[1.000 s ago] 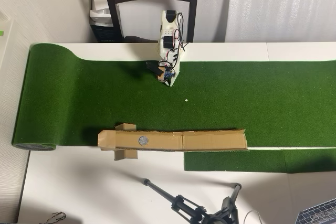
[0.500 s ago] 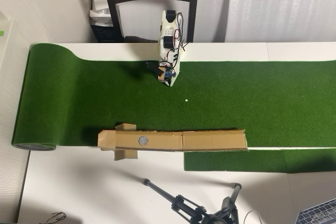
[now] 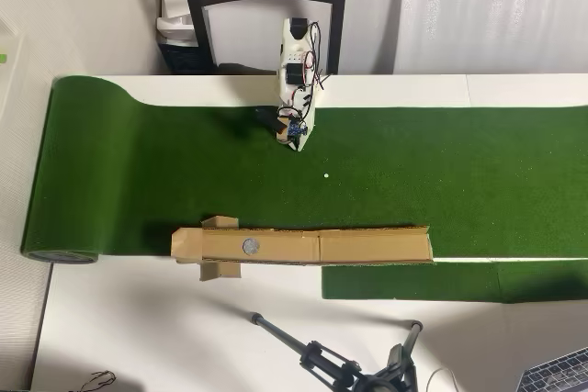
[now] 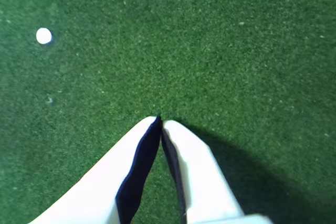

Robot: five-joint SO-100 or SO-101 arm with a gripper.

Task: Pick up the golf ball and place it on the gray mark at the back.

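I am hovering my end effector over the green turf, its two white fingers pressed together with the tips meeting, holding nothing. In the wrist view the ball is sitting as a small white dot on the turf, up and to the left of my fingertips and well apart from them. In the overhead view the ball is lying on open turf just below and to the right of my arm, between it and the cardboard trough. A round gray mark is showing inside that trough, towards its left end.

I am judging that the step in hand is the reach, with the pickup not yet begun. To do it well I should be spreading the fingers wide before descending, then swinging towards the ball until it sits centred between the tips. I should be lowering straight down so neither finger nudges it, since a ball on turf will likely roll at a touch. Closing gently around its widest part should keep it from squirting out.
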